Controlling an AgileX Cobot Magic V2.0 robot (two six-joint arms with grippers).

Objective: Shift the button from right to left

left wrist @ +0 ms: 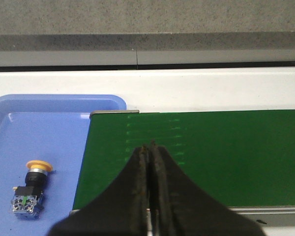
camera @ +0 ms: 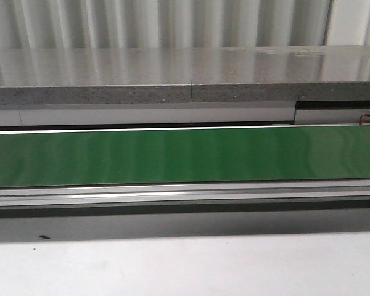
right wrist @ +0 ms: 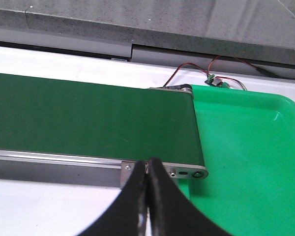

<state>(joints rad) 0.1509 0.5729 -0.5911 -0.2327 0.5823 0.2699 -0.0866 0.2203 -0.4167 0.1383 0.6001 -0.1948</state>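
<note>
Front view: only the green belt (camera: 185, 154) running full width, its metal rail (camera: 185, 194) along the near side, a grey stone ledge (camera: 142, 80) behind, white table (camera: 185, 268) in front. No arm, tray or button shows here.

Left wrist view: the belt's left end, with a blue tray (left wrist: 39, 128) butted against it. The button (left wrist: 30, 189) lies on its side in that tray, yellow head pointing away from the camera, block body nearer, well apart from the tray's walls and a little way off the belt's end. Left gripper (left wrist: 150, 147) hangs over the belt near its end, jaws pressed together, nothing between them.

Right wrist view: the belt's right end, roller corner and bolt visible, a green tray (right wrist: 250, 147) just beside it. Red and black wires (right wrist: 206, 69) lead to a small green connector beyond the tray's far rim. Right gripper (right wrist: 146, 164) sits above the near rail close to the belt's end, jaws clenched, holding nothing.

Open belt surface stretches away from both grippers; tray floors wide around the button
</note>
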